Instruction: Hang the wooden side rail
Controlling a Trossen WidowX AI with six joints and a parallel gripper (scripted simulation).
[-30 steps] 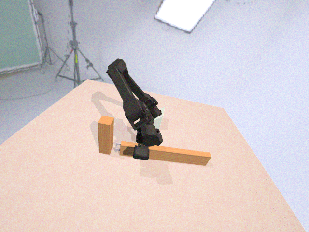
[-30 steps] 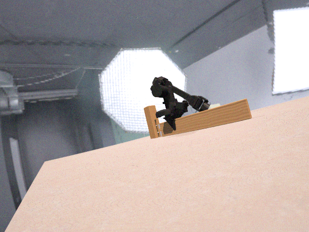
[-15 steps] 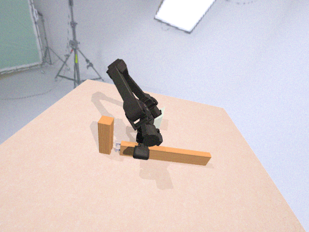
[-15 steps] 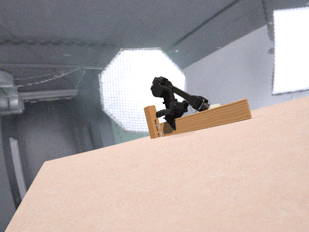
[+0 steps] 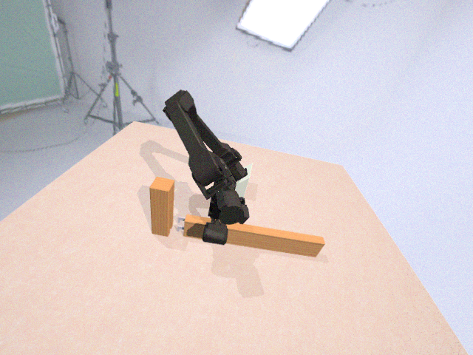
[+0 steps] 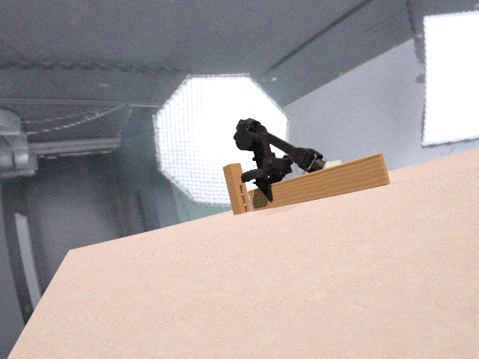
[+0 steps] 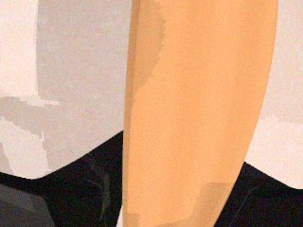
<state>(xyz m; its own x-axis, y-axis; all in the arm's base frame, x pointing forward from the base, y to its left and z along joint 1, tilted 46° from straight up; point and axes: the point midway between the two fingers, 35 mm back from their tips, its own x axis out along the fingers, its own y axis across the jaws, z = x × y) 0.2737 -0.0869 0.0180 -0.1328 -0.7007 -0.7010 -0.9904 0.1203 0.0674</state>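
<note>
The wooden side rail (image 5: 275, 238) (image 6: 328, 181) (image 7: 194, 95) stands on its long edge on the table, with no clear gap under it. Its near end faces the upright headboard post (image 5: 160, 210) (image 6: 233, 189). The steel hooks (image 5: 181, 220) (image 6: 249, 200) stick out from that end toward the post's slotted face. In the top view a small gap shows between hooks and post. The pins in the slot are too small to make out. My gripper (image 5: 216, 228) (image 6: 268, 192) (image 7: 184, 161) is shut on the rail near its hook end, one finger on each side.
A pale greenish panel (image 5: 244, 185) (image 6: 332, 164) stands behind the arm, partly hidden. The arm (image 5: 202, 164) (image 6: 263, 150) reaches over the rail from behind. The post stands close beside the gripper on the hook side. The table (image 5: 114, 298) (image 6: 232, 289) extends in front.
</note>
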